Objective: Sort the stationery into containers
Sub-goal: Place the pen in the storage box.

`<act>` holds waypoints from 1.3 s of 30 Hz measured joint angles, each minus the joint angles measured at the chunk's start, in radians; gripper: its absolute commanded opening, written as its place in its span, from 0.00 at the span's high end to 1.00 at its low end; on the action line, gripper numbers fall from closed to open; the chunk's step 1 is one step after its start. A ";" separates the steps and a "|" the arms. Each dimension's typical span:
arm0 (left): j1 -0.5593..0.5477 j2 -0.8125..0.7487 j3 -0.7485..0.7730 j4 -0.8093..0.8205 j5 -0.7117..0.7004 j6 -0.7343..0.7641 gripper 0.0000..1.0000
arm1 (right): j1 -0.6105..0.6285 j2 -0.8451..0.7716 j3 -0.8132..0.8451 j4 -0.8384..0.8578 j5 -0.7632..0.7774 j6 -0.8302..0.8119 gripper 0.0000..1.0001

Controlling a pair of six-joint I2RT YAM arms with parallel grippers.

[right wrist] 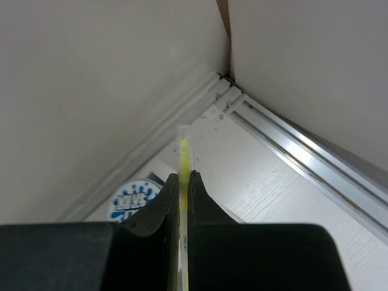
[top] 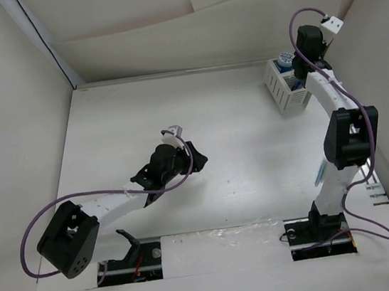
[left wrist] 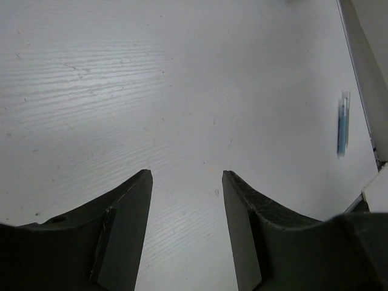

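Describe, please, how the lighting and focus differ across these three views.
Top external: soft, even light, only faint shadows on the table. Left wrist: the open left pincer is dark and slightly soft, the light-blue stick sharper. Right wrist: the right pincer gripping the yellow stick blurs near the lens; glare streaks the metal rail.

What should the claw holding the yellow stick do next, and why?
Probably lower a little, then open. The right claw is shut on the yellow stick and hovers over the box, where a roll sits just below.
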 measured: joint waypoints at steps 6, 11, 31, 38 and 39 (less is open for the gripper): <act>0.000 0.037 0.000 0.013 0.020 0.000 0.54 | 0.000 0.068 -0.016 0.021 0.047 -0.040 1.00; 0.000 0.039 0.000 0.027 0.025 0.000 0.54 | 0.004 0.082 -0.015 0.060 0.098 -0.085 1.00; 0.000 0.062 0.014 0.041 0.035 0.017 0.54 | 0.079 0.078 -0.216 0.176 0.192 -0.158 0.44; -0.067 0.168 0.129 -0.014 0.029 0.071 0.49 | 0.109 -0.053 -0.292 0.128 0.169 -0.106 0.03; -0.093 0.191 0.161 -0.031 0.023 0.080 0.47 | 0.110 -0.080 -0.293 0.108 0.160 -0.092 0.00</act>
